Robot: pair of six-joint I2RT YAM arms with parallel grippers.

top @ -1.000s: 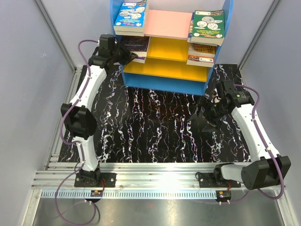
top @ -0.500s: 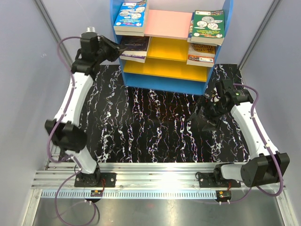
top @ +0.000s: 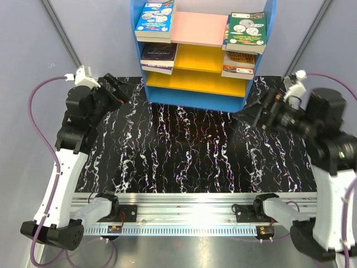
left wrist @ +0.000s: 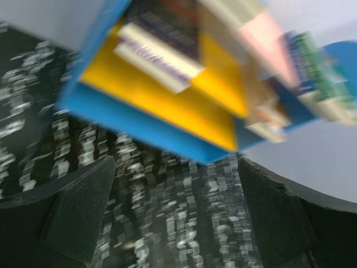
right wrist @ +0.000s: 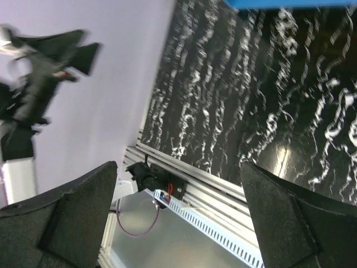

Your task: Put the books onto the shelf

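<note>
Left fingers apart, backed off shelf — dark book left on it; right fingers apart, empty — task looks done.

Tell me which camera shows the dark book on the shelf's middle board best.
Top external: the dark book lies sharp and unblocked on the shelf, left end of its upper yellow board. Left wrist catches it too, but tilted and motion-blurred. Right wrist misses it, showing mostly the mat.
</note>
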